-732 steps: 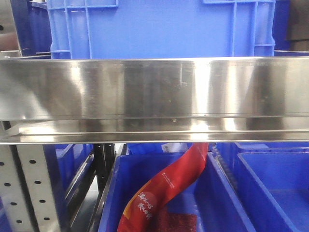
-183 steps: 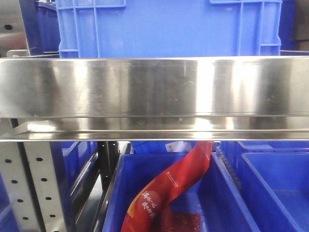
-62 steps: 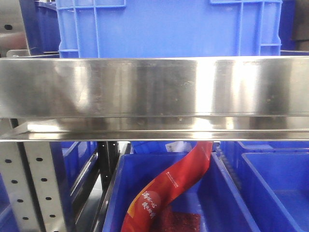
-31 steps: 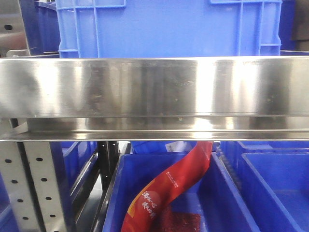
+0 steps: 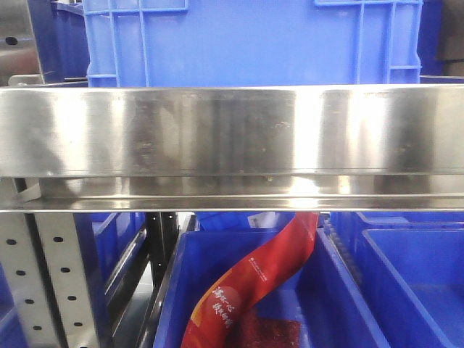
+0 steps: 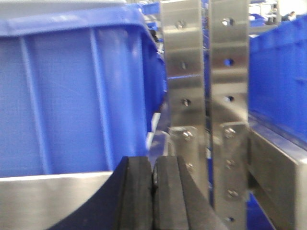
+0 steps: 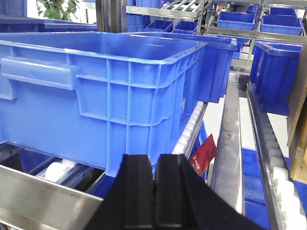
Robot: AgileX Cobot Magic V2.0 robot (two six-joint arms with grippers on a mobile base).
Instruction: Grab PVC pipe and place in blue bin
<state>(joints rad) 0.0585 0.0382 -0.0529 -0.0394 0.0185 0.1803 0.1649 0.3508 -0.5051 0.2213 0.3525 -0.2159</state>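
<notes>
Facing the steel rail (image 5: pixel 232 130), I have both grippers pressed closed on nothing — left gripper (image 6: pixel 152 191) beside the posts (image 6: pixel 206 96), right gripper (image 7: pixel 154 191) low in front of the bin (image 7: pixel 96 91). No pipe shows in any view, so I cannot tell where it lies; a red bag (image 5: pixel 254 283) hangs into the lower bin (image 5: pixel 174 290).
</notes>
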